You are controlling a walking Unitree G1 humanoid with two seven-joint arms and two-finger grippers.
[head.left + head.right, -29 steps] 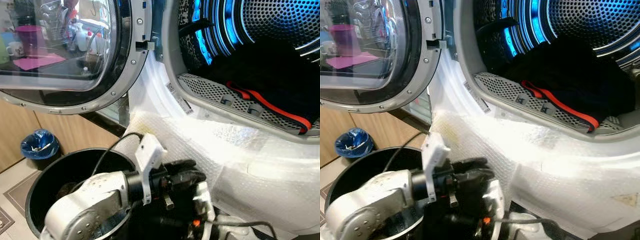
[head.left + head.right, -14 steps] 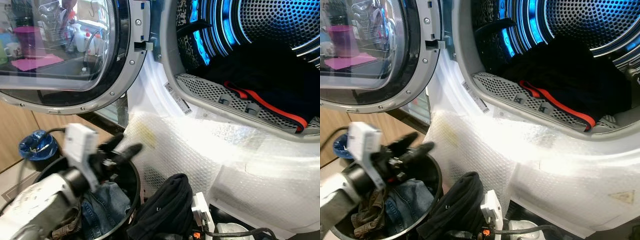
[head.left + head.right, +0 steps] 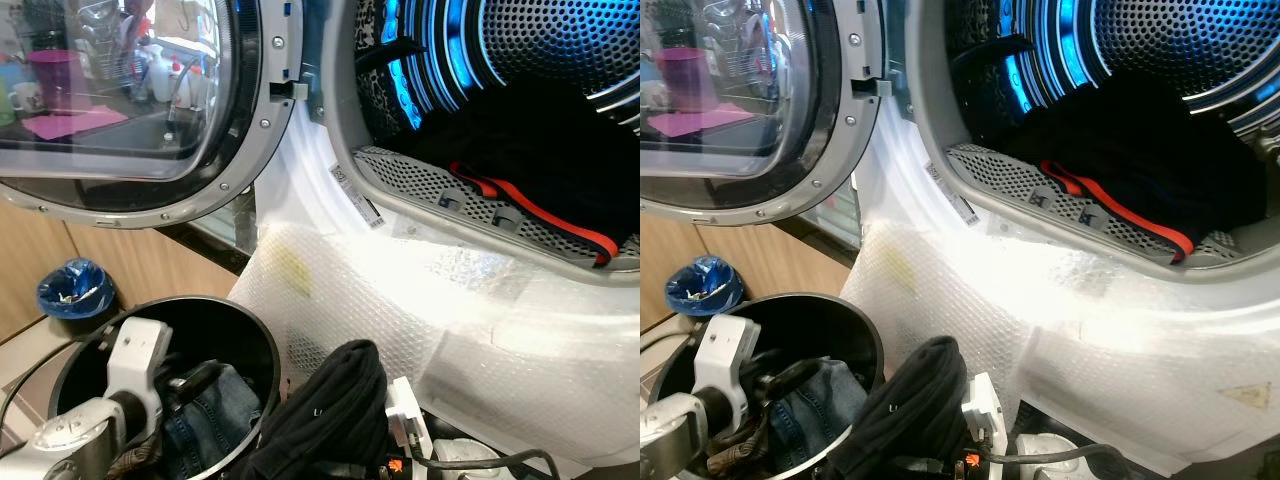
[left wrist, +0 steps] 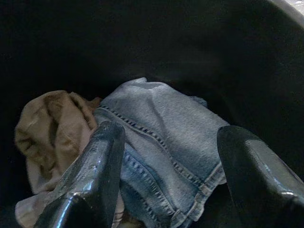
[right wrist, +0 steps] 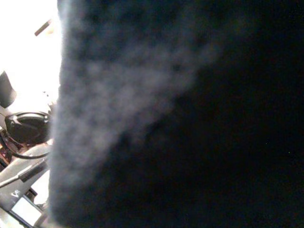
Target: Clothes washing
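A black bucket (image 3: 255,330) stands at the lower left with blue jeans (image 4: 161,128) and a tan garment (image 4: 47,128) inside. My left gripper (image 4: 168,137) is down in the bucket, open, its fingers either side of the jeans and just above them. A black garment (image 3: 330,405) is bunched up beside the bucket's rim, held up by my right gripper, which the cloth covers; dark cloth (image 5: 190,142) presses close in the right wrist view. The washer drum (image 3: 560,50) is open, with dark clothing with a red stripe (image 3: 530,195) at its mouth.
The round glass washer door (image 3: 120,100) stands open at the upper left. Bubble wrap (image 3: 400,290) covers the washer front below the drum. A small blue-lined bin (image 3: 72,288) sits on the floor by wooden cabinets. Cables run by my right wrist's white mount (image 3: 405,415).
My left arm swung from across the black garment back to the left, then dropped into the bucket over the jeans. The black garment stays raised by the rim.
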